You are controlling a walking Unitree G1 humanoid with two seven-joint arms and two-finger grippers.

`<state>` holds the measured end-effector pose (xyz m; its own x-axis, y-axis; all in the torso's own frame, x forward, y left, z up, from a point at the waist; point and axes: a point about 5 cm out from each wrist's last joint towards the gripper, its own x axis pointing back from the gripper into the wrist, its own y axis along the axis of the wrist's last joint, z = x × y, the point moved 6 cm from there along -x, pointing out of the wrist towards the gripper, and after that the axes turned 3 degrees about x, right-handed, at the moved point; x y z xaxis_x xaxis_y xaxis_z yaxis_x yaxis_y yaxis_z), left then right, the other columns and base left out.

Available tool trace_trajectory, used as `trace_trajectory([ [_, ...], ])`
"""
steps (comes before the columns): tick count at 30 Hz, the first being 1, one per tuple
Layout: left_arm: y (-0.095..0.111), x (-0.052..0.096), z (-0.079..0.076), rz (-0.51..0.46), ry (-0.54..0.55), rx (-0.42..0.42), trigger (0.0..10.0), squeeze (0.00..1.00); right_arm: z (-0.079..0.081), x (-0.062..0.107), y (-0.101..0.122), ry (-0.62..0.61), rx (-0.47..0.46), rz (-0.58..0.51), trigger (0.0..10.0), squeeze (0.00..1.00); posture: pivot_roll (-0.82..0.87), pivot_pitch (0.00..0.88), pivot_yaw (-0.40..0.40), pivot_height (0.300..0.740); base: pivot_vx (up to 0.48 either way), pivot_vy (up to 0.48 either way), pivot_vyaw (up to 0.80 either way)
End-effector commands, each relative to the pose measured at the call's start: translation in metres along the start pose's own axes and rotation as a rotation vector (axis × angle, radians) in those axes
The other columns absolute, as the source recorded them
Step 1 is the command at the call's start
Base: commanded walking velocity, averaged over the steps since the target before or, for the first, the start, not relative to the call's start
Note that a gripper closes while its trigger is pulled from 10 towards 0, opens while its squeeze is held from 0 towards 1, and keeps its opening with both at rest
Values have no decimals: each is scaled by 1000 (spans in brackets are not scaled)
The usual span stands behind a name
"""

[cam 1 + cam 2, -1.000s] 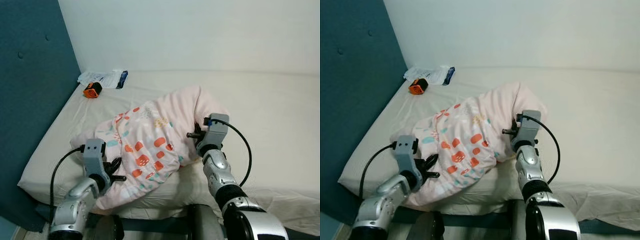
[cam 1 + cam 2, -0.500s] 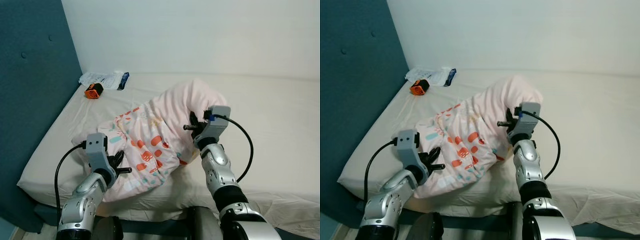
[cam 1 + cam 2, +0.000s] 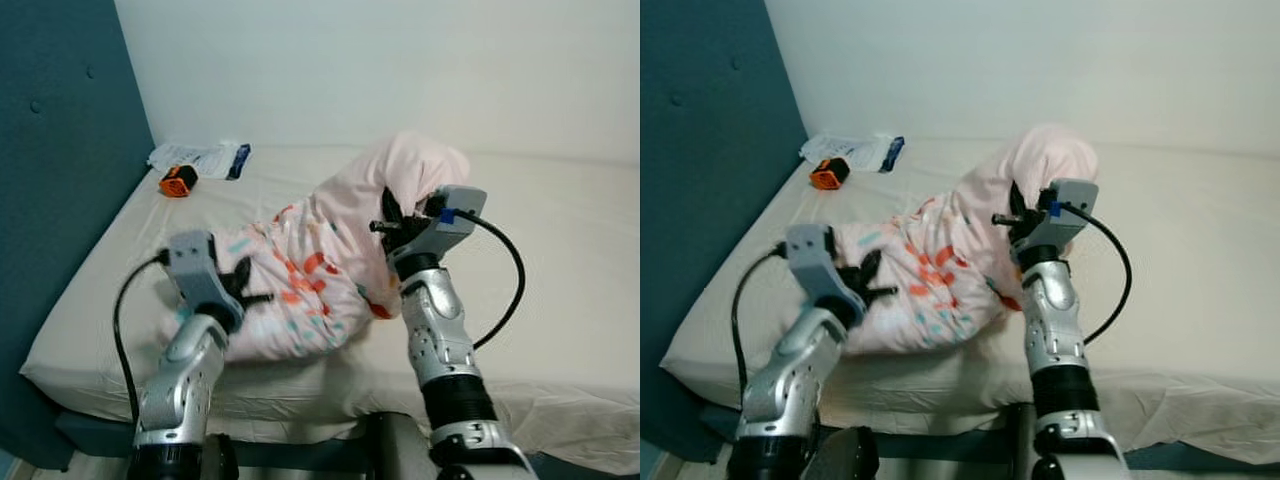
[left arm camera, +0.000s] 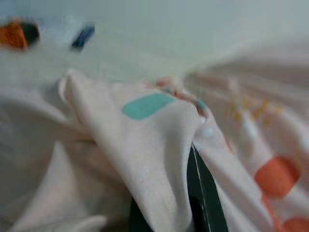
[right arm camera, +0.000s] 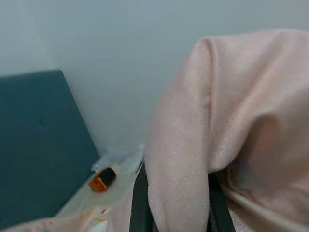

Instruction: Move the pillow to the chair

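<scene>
Gripping the pillow (image 3: 320,270) at both ends, so the pickup looks done and the carry not yet begun. Nearest, at seven o'clock, left gripper (image 3: 243,285) pinched onto a fold of the patterned cover, black fingers (image 4: 200,193) shut on cloth in the wrist view. At three o'clock of the pillow, right gripper (image 3: 392,222) clamped on the plain pink end, held higher, fabric draped between its fingers (image 5: 140,203). Pillow tilted up on the right, low end apparently resting on the bed (image 3: 560,250); fully clear or not, hard to say. Farther off, at eleven o'clock by the headboard (image 3: 50,180), an orange gadget (image 3: 177,181) and a packet (image 3: 200,157). No chair among these pictures; lifting clear, turning, walking and setting down all left.
</scene>
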<state>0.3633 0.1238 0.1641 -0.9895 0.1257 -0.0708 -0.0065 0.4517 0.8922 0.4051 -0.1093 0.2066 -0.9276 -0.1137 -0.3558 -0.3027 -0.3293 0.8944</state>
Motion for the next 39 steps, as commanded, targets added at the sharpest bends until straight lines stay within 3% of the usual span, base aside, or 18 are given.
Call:
trace_trajectory([
  [1, 14, -2, -19, -63, -42, 32, 0, 0, 8, 2, -6, 19, 13, 41, 10000, 0, 50, 0, -87, 549, 0, 0, 0],
  [2, 12, -3, -18, -54, -33, 21, 0, 0, 6, 3, -10, 16, 33, 61, 10000, 0, 50, 0, -87, 549, 0, 0, 0],
  [3, 6, -2, -20, -15, -43, 22, 8941, 0, 9, 6, -15, 42, 58, 91, 10000, 0, 51, 0, -89, 549, 0, 0, 0],
  [4, 2, -1, -22, 13, -53, 24, 10000, 0, 11, 7, -18, 63, 71, 106, 10000, 0, 50, 0, -89, 549, 0, 0, 0],
  [7, -1, 0, -23, 25, -61, 14, 10000, 0, 13, 9, -22, 81, 86, 126, 10000, 0, 51, 0, -90, 549, 0, 0, 0],
  [10, -15, 5, -23, 67, -88, -138, 10000, 0, 13, 14, -26, 118, 182, 136, 10000, 0, 49, 0, -92, 549, 0, 0, 0],
  [11, -15, 5, -23, 67, -88, -138, 10000, 0, 13, 14, -26, 118, 182, 136, 10000, 0, 49, 0, -92, 549, 0, 0, 0],
  [14, -19, 6, -17, 62, -37, -247, 10000, 0, 14, 19, -31, 146, 229, 155, 10000, 0, 48, 0, -95, 549, 0, 0, 0],
  [15, -19, 6, -17, 62, -37, -247, 10000, 0, 14, 19, -31, 146, 229, 155, 10000, 0, 48, 0, -95, 549, 0, 0, 0],
  [17, -21, 5, -14, 50, -20, -343, 10000, 0, 16, 24, -38, 174, 261, 180, 10000, 0, 47, 0, -100, 549, 0, 0, 0],
  [18, -21, 5, -14, 50, -20, -343, 10000, 0, 16, 24, -38, 174, 261, 180, 10000, 0, 47, 0, -100, 549, 0, 0, 0],
  [20, -28, 7, -11, 52, -46, -474, 10000, 0, 9, 33, -50, 159, 281, 233, 10000, 0, 45, 0, -102, 558, 0, 0, 0],
  [39, -28, 10, 6, 48, -20, -558, 10000, 0, -5, 40, -61, 127, 301, 297, 10000, 0, 40, 0, -102, 608, 0, 0, 0],
])
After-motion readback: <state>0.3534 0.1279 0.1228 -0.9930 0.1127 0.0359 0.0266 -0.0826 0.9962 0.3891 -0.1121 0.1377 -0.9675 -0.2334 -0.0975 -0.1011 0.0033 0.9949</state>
